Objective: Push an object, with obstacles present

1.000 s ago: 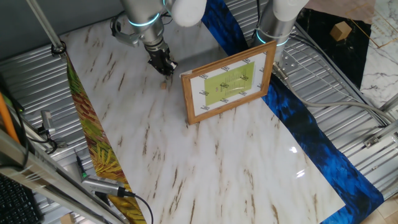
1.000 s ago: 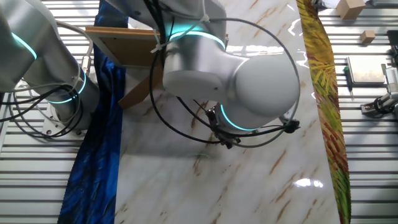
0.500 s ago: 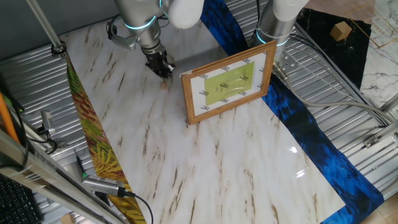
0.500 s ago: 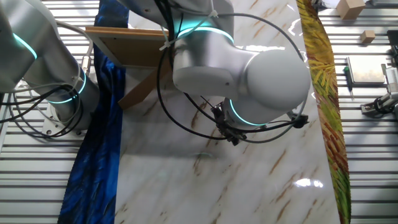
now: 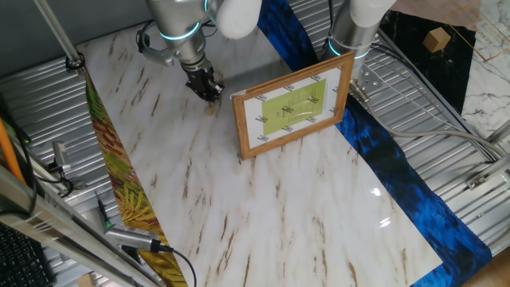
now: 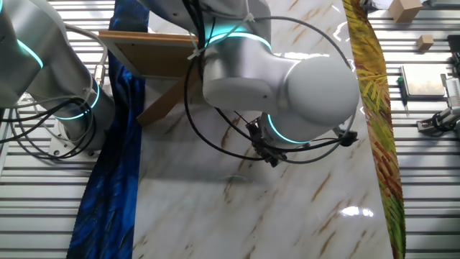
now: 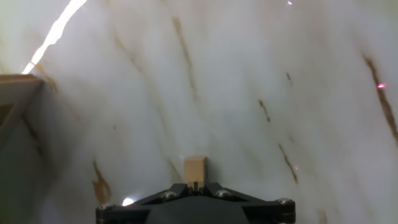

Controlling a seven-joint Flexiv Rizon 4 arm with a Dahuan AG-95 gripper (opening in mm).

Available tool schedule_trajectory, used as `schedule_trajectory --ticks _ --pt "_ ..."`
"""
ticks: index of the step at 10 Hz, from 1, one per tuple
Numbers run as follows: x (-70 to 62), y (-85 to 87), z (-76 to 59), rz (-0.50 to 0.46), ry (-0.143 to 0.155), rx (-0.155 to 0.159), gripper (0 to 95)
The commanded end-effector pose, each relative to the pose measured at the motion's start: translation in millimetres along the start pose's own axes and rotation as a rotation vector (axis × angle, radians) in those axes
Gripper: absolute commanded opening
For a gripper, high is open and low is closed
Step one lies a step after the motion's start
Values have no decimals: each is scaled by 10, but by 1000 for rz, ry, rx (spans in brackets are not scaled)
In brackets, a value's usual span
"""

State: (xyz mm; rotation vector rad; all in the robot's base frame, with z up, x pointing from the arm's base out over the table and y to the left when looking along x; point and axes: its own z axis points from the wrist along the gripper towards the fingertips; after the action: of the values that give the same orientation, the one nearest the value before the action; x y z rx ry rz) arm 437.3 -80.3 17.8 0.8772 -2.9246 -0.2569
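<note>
The object, a tiny light-wood nub [image 5: 210, 109], lies on the marble table [image 5: 263, 207] just left of the picture frame. In the hand view the nub [image 7: 194, 168] sits right in front of my fingertips, touching or nearly so. My gripper [image 5: 211, 96] is shut and empty, its tip low over the table just behind the nub; it also shows in the other fixed view [image 6: 267, 156] and the hand view [image 7: 195, 185]. The obstacle, a light-wood picture frame [image 5: 293, 104] with a yellow-green picture, stands upright to the right. Its corner [image 7: 15, 93] shows at the left of the hand view.
A blue cloth strip [image 5: 390, 167] runs along the table's right side and a leafy yellow-green strip [image 5: 119, 191] along the left. A second arm's base [image 5: 355, 32] stands behind the frame. A small cardboard box [image 5: 436, 37] lies off the table. The frame's back and stand [image 6: 147, 57] show in the other fixed view.
My arm shifted slightly left between one second and half a second ago, then held still. The nub and the frame have not visibly moved.
</note>
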Motion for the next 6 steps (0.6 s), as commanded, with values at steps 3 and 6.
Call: schedule_trajectory --ticks 3,6 --pt "-133 5 -52 2 1 -3 0" --pt "-235 8 -83 -4 0 -4 0"
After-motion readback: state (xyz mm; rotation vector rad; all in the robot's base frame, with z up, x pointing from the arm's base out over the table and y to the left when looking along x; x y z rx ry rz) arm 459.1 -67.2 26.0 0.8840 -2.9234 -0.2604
